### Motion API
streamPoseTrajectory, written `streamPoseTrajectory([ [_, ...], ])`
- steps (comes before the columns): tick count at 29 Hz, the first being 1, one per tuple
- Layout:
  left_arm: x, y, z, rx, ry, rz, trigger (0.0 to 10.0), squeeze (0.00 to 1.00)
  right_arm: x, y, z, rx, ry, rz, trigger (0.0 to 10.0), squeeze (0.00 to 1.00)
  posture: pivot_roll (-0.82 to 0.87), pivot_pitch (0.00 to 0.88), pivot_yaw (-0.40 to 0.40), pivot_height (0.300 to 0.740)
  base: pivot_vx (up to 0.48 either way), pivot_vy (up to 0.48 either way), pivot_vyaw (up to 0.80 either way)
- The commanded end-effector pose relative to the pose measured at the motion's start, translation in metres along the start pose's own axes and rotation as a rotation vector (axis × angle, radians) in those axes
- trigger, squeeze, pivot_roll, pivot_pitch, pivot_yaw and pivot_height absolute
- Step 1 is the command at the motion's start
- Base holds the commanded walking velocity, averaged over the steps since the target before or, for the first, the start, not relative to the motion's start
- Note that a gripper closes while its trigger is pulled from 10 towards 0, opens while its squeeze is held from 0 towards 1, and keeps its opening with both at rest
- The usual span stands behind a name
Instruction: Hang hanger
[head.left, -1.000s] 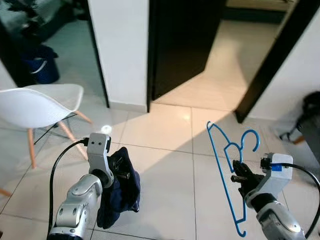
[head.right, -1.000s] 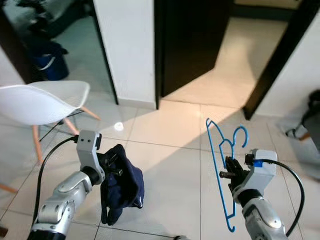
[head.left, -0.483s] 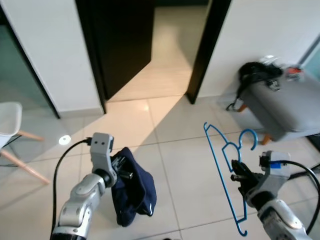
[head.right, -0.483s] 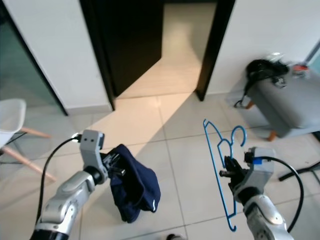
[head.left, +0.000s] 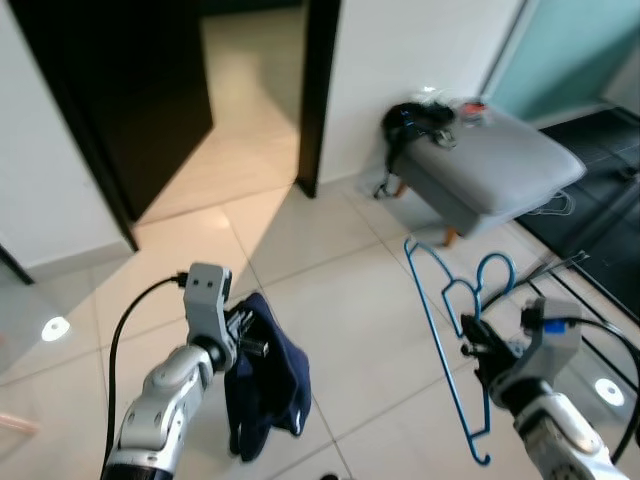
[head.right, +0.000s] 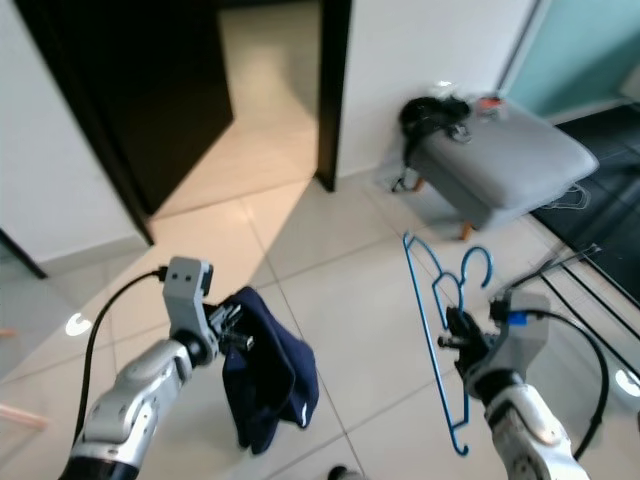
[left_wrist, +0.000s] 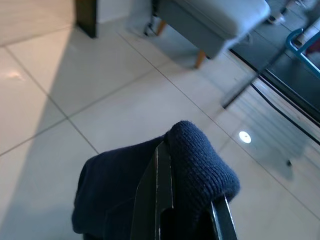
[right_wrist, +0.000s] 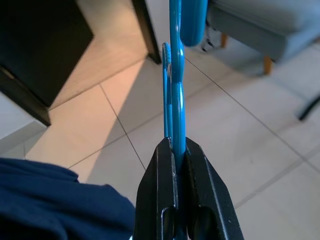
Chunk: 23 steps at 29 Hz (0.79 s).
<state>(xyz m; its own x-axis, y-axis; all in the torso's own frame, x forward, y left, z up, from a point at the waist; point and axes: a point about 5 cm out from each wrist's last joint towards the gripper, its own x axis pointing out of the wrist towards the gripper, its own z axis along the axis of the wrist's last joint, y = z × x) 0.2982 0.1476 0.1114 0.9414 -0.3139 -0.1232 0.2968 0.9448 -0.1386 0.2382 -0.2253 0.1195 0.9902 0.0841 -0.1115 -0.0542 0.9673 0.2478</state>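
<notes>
With the right gripper (head.left: 478, 352) clenched on the blue hanger (head.left: 450, 330) held upright above the tiled floor (head.left: 340, 300) and the left gripper (head.left: 243, 338) pinching a navy garment (head.left: 268, 385), carry both steadily, avoiding the grey ottoman (head.left: 480, 165).

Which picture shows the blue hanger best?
The left eye view: the whole hanger shows, hook to bottom, held by the right gripper. The right eye view shows it similarly. The right wrist view shows it edge-on between shut fingers.

no readable text, labels or numbers anywhere
</notes>
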Motion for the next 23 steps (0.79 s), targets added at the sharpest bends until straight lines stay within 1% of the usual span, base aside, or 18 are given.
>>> streamPoseTrajectory([
  [1, -0.001, 0.001, 0.001, 0.004, 0.001, -0.005, 10.0, 0.00, -0.002, -0.002, -0.001, 0.008, 0.009, -0.003, 10.0, 0.00, -0.06, 0.215, -0.021, 0.740, 0.000, 0.000, -0.77],
  [13, 0.001, 0.001, 0.001, 0.009, 0.011, -0.006, 10.0, 0.00, 0.000, 0.000, 0.000, 0.012, 0.007, 0.008, 10.0, 0.00, -0.06, 0.209, -0.021, 0.740, 0.000, 0.000, -0.77],
  [14, 0.003, 0.000, 0.003, 0.030, 0.012, -0.007, 10.0, 0.00, 0.001, 0.000, 0.000, 0.006, 0.010, 0.015, 10.0, 0.00, -0.06, 0.206, -0.024, 0.740, 0.000, 0.000, -0.77],
  [15, 0.003, 0.000, 0.003, 0.030, 0.012, -0.007, 10.0, 0.00, 0.001, 0.000, 0.000, 0.006, 0.010, 0.015, 10.0, 0.00, -0.06, 0.206, -0.024, 0.740, 0.000, 0.000, -0.77],
  [17, 0.010, -0.001, 0.016, 0.111, -0.025, 0.000, 10.0, 0.00, 0.001, 0.003, 0.002, -0.012, 0.008, 0.048, 10.0, 0.00, -0.06, 0.203, -0.023, 0.740, 0.000, 0.000, -0.77],
  [23, 0.010, -0.001, 0.016, 0.111, -0.025, 0.000, 10.0, 0.00, 0.001, 0.003, 0.002, -0.012, 0.008, 0.048, 10.0, 0.00, -0.06, 0.203, -0.023, 0.740, 0.000, 0.000, -0.77],
])
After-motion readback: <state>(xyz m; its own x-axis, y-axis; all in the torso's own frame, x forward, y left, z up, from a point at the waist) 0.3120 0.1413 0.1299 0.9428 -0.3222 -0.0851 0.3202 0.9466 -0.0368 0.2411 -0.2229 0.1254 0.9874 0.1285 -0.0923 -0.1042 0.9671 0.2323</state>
